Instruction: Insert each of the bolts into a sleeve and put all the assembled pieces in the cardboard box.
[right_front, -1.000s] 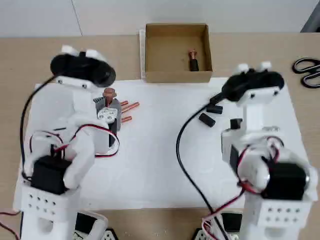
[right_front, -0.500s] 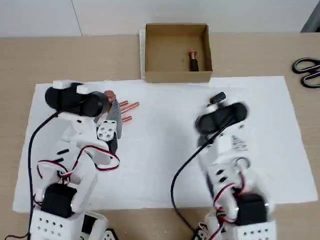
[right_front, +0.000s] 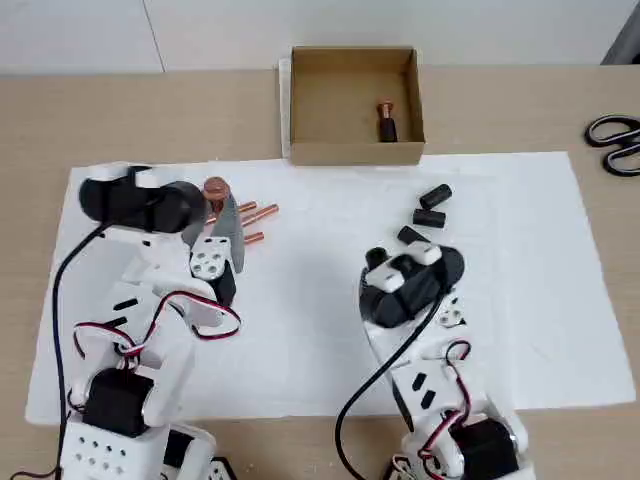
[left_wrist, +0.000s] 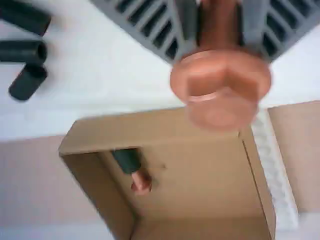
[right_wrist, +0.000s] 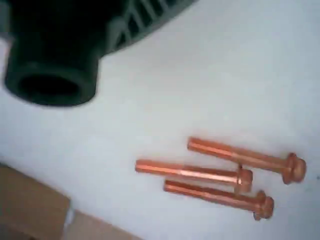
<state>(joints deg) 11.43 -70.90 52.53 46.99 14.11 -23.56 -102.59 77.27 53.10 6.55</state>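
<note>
The left gripper (left_wrist: 220, 22) clamps a bolt (left_wrist: 220, 90), hex head plain in its wrist view; the right gripper (right_front: 380, 264) holds a sleeve (right_wrist: 50, 77), whose bore shows from its wrist

Left end effector (right_front: 221, 207): clamped on copper bolt (right_front: 215, 188). Loose bolts (right_front: 256, 214) just beside it on white sheet (right_front: 300, 330). Three black sleeves (right_front: 429, 216) near right end effector (right_front: 380, 262). Cardboard box (right_front: 352, 153) beyond sheet: one assembled piece (right_front: 386, 120) inside. Scissors (right_front: 612, 142) at edge of surface (right_front: 120, 110), well apart from sheet contents.
</note>
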